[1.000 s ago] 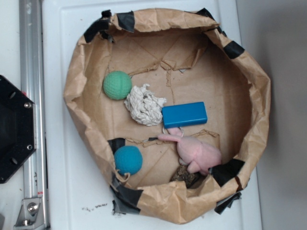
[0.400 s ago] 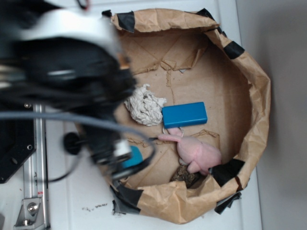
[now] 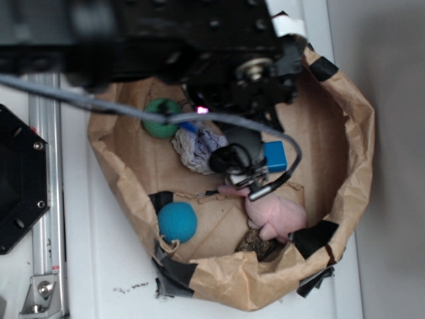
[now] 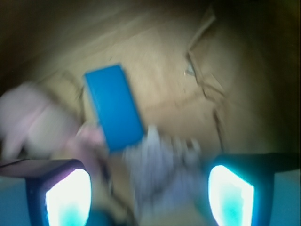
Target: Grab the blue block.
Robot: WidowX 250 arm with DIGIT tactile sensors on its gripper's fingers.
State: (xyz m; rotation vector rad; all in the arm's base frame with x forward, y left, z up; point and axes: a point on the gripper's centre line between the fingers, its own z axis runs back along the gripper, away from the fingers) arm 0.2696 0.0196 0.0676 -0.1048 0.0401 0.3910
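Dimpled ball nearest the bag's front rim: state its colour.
Teal-blue ball, clearest in the exterior view.

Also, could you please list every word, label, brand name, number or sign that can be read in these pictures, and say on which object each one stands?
None: no readable text appears in either view.
The blue block shows plain faces with no print.
The paper bag, its black tape patches and the teal ball carry no visible writing.
The arm is blurred; any marking on it cannot be read.

In the exterior view, the paper basin [image 3: 345, 133] fills the frame's centre. Inside, the block [image 3: 275, 156] lies at centre, the crumpled cloth [image 3: 194, 147] to its left, the plush toy [image 3: 275, 216] below it, one ball [image 3: 178, 221] at lower left, another ball [image 3: 158, 126] at upper left.
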